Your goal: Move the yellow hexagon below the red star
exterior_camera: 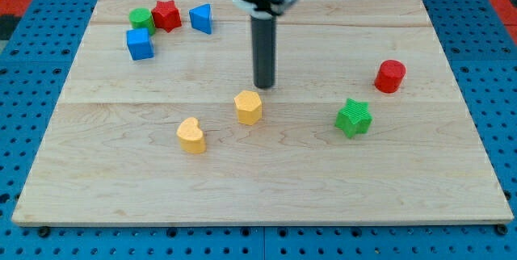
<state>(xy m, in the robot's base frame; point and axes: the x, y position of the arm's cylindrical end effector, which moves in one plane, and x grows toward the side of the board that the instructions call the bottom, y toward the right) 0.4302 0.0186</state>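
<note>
Tip (264, 86) of my rod sits just above-right of the yellow hexagon (249, 106), near mid-board, maybe touching, can't tell. No jaws on this rig, just the rod. Red star (166, 14) is way off at top left, wedged between green block (142, 20) and blue triangle (201, 18).

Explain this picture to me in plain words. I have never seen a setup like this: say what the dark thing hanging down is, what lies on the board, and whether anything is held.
One camera looks down at a pale wooden board. The dark rod is a robot arm's pushing stick; my tip stands just above the yellow hexagon block. It holds nothing, it only pushes. Also there: a yellow heart block, green star block, red cylinder block, and, at the view's top left, a red star block, green round block, blue cube and blue triangular block.
</note>
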